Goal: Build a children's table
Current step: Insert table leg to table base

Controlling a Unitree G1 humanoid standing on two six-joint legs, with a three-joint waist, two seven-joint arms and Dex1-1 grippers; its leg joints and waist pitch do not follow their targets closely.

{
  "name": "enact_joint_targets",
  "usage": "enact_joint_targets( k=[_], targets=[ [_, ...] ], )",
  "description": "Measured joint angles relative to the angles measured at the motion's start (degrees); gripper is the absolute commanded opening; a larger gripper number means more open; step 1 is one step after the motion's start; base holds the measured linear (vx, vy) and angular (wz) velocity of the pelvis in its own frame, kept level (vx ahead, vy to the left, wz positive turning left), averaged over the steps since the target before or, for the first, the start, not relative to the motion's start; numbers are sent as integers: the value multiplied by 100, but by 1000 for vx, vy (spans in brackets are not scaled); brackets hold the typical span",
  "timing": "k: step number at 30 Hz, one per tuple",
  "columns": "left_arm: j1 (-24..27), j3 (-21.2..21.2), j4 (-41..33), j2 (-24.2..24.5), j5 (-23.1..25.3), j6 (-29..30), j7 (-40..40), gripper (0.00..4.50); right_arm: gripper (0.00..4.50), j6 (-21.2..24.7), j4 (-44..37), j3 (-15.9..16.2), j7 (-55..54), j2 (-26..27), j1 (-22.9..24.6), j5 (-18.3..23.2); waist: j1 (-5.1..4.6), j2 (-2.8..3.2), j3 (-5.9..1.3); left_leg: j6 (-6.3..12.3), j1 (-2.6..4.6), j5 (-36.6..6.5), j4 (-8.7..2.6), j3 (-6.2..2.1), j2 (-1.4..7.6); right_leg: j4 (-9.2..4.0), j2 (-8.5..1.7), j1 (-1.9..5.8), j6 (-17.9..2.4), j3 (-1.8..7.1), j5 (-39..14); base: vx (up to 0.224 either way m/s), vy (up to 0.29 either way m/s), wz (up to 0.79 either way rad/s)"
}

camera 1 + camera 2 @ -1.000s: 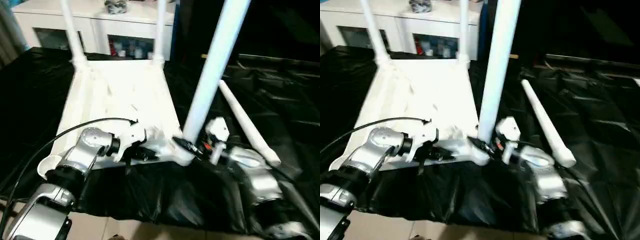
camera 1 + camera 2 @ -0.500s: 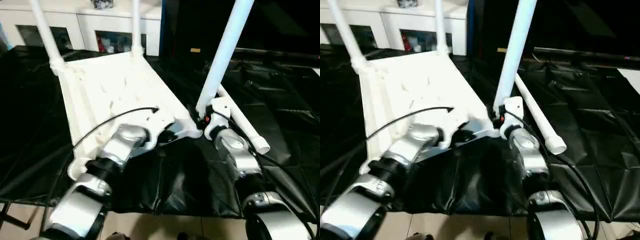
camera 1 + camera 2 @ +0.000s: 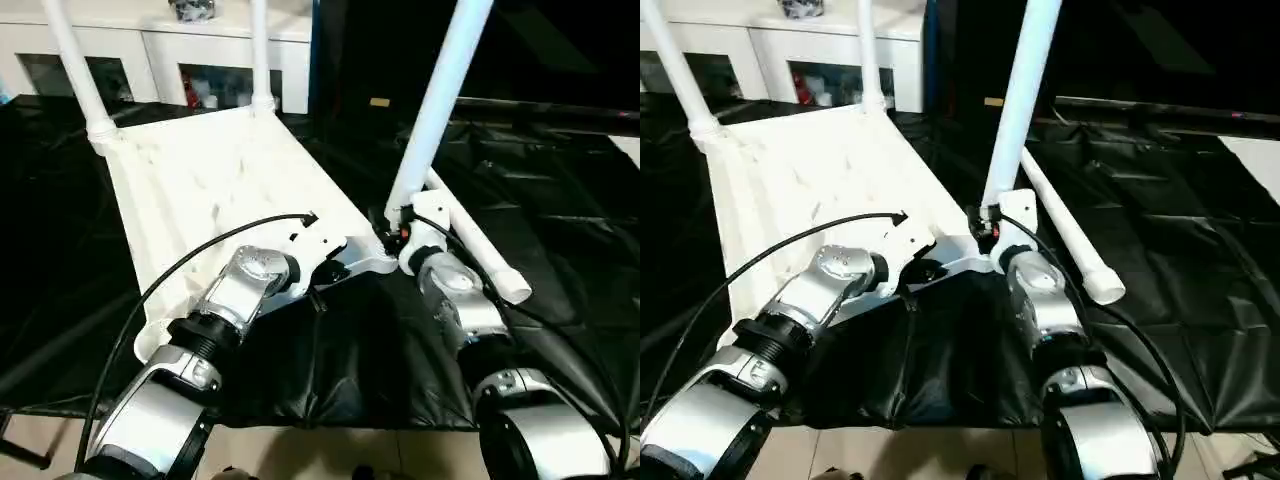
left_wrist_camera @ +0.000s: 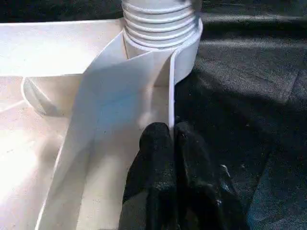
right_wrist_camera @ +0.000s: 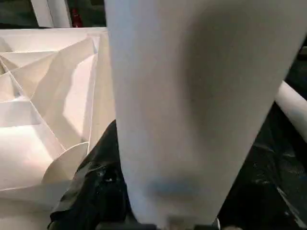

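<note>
Lying upside down on the black sheet (image 3: 560, 180), ribbed underside up: the tabletop (image 3: 215, 185), with two legs (image 3: 75, 70) already standing in the far corner sockets in front of the white cabinet (image 3: 170, 50). Being worked into the near right socket (image 4: 184, 40): a third leg (image 3: 435, 110), leaning a little off upright, several turns of its thread (image 4: 160, 21) showing above the socket lip in the left wrist view. Lying loose on the sheet just beside that corner: the fourth leg (image 3: 480, 250). Pinching the thin edge wall of the tabletop, fingers pressed together on it right by the socket: the left gripper (image 4: 171, 139). Wrapping the base of the third leg, one dark finger (image 5: 96, 187) showing against its side: the right gripper (image 3: 395, 232), judged to be clamped on it though the contact itself is partly hidden. Risking cross-threading here, given the tilt and the exposed turns; forcing a twist could jam the leg crooked or pop it out. Risking also a slip of the thin wall from the left fingers, letting the tabletop spin with the leg. Possibly nudging the loose leg into rolling away.
</note>
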Motion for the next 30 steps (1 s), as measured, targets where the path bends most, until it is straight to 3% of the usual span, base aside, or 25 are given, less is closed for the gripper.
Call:
enact_joint_targets(
  k=[9,15,19,22,25,30],
  targets=[
    [0,53,-1,58,6,-60,-134,0,333,-202,342,-72,376,-4,-53,32,-21,17,10,1,10,-2,-49,1,-6,-55,-2,4,0,-11,0,0,0,0],
    [131,50,-126,341,-25,-476,-575,0,382,-312,346,24,1145,-175,-48,31,-57,33,21,2,-2,-1,-52,9,-7,-44,-2,-25,-28,3,17,0,0,0],
    [275,28,-362,608,-148,-722,-1086,0,388,-309,213,184,1740,-346,115,14,66,27,19,3,-39,1,-27,53,-14,87,-7,-112,-157,73,103,0,0,0],
    [381,-1,-548,875,-207,-932,-1513,0,388,-285,-80,366,2477,-562,293,14,148,20,16,1,-25,2,-1,132,-9,239,-4,-158,-196,182,227,41,-36,10],
    [460,-4,-670,1030,-306,-1060,-1863,0,388,-213,-304,503,3111,-761,432,34,202,20,15,-3,-26,3,-4,188,41,326,4,-184,-133,193,204,47,-36,9],
    [555,-3,-805,1316,-510,-1215,-2471,0,388,89,-880,705,4146,-1045,648,243,326,23,8,7,-60,4,4,190,79,447,33,-256,-170,186,97,64,-41,3]
  ],
)
